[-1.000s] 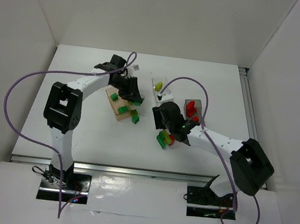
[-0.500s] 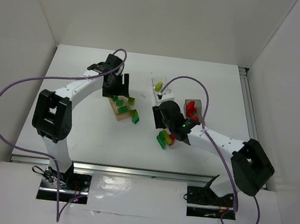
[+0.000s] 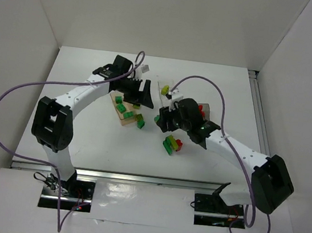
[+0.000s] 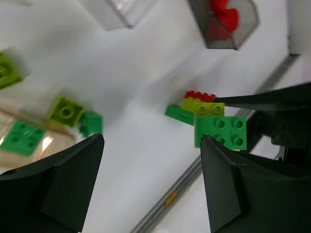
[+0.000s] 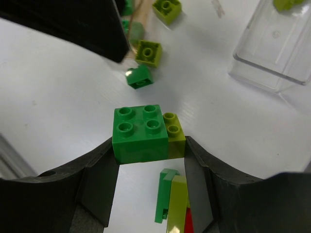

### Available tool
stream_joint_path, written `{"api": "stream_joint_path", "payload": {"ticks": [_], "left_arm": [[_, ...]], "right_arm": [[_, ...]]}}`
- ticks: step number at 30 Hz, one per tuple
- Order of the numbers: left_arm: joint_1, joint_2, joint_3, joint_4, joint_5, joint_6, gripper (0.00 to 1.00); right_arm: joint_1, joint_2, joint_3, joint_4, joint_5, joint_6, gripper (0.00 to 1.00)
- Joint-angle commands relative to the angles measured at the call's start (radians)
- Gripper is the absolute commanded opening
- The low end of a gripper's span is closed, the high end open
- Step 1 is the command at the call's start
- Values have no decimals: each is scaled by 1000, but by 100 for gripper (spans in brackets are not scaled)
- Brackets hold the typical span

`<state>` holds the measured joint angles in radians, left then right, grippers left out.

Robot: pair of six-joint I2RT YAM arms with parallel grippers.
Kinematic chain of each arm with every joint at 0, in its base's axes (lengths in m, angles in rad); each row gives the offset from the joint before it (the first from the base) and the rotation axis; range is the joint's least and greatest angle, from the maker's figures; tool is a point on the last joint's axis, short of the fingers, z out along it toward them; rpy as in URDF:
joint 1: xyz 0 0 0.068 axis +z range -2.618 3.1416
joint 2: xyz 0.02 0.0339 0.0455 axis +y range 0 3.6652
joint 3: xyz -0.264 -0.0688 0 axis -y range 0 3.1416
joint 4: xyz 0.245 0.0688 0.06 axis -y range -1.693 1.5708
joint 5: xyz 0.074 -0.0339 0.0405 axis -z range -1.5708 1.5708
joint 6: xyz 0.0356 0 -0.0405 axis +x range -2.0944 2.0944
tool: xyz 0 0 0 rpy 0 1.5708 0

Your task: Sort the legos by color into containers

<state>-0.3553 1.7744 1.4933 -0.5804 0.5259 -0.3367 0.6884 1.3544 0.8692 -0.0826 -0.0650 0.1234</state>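
Your right gripper (image 5: 149,146) grips a green four-stud plastic brick (image 5: 141,128) with a lime brick (image 5: 174,133) stuck to it, held above the mixed pile (image 3: 170,145) ready for carrying, while farther off your left gripper (image 4: 150,165) hangs open beside the translucent peach-orange tray (image 3: 123,120) of green bricks (image 3: 127,113)

A white table (image 3: 84,136) carries three small trays in a loose row across its middle: a peach-orange tray (image 3: 123,120) to the left, a clear tray (image 3: 166,98) at the centre and a smoky reddish tray (image 4: 245,24) to the right. Loose on the bare surface, a lime brick (image 4: 65,109) and a dark green brick (image 4: 91,122) touch just beside the peach-orange tray. Nearer the front edge and well apart from them sits a huddle of green, lime and red bricks (image 3: 170,145), pressed against one another.
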Motion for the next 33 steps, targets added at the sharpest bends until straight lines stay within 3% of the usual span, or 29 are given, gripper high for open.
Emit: {"api": "stream_joint_path", "payload": {"ticks": [1,2,6,10,14,20,33], "left_arm": [[-5,-61,-101,138,267,67,87],[-5,-81,-138,193,389,67,87],[-5,-219,-274,401,537,86,87],[-5,-257,-314,425,591,149,87],[-39,-270,-311,435,684,206,86],[-94,-165,-193,245,643,329,86],[-113,-133,-182,162,684,407,71]], "right_arm": [[-23,-60,-4,18,-207,-37,27],[-50,-60,-4,3,-247,-38,27],[-121,-69,33,-81,-488,-71,27],[-170,-51,83,-163,-753,-100,29],[-181,-32,103,-186,-878,-119,30],[-181,2,113,-195,-914,-119,31],[-190,2,113,-177,-944,-110,31]]}}
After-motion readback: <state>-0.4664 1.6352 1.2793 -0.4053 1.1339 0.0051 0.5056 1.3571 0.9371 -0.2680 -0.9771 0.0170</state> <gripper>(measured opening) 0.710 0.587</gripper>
